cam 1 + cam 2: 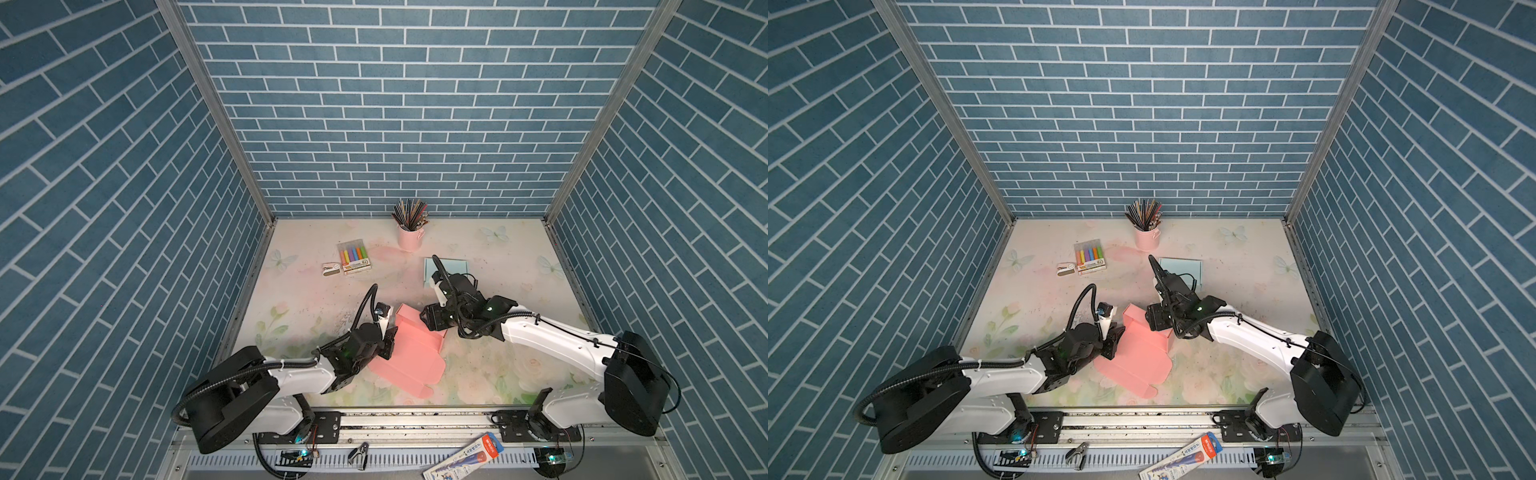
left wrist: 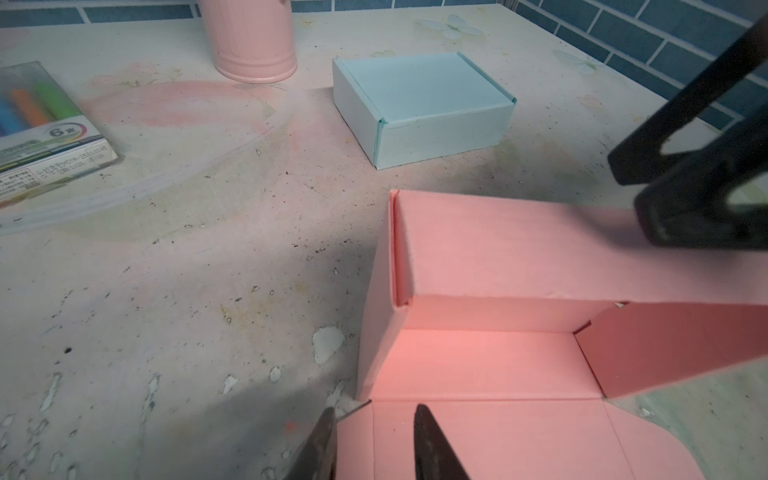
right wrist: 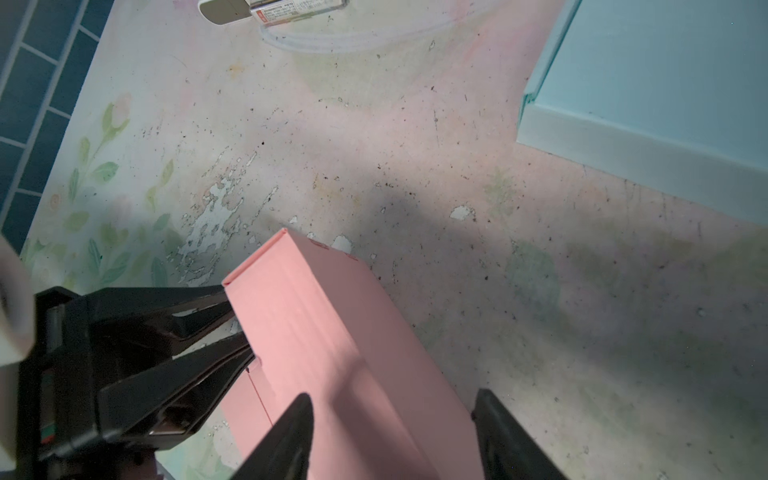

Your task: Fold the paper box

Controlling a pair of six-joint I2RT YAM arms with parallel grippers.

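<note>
Pink paper box [image 1: 409,357] half-folded on tabletop [image 1: 498,365], left claw [image 2: 374,409] apart at its flap edge; right claw [image 3: 393,395] apart, astride its raised wall

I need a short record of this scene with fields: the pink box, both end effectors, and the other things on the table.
pink paper box: partly folded; one wall raised, lid panel flat on the table
left end effector: open, fingertips at the edge of a flat flap
right end effector: open, jaws straddle the raised wall
light blue box: closed, behind the pink one, apart from it
pink cup: upright, holds pencils, at the table's back
marker pack: left of the cup
</note>
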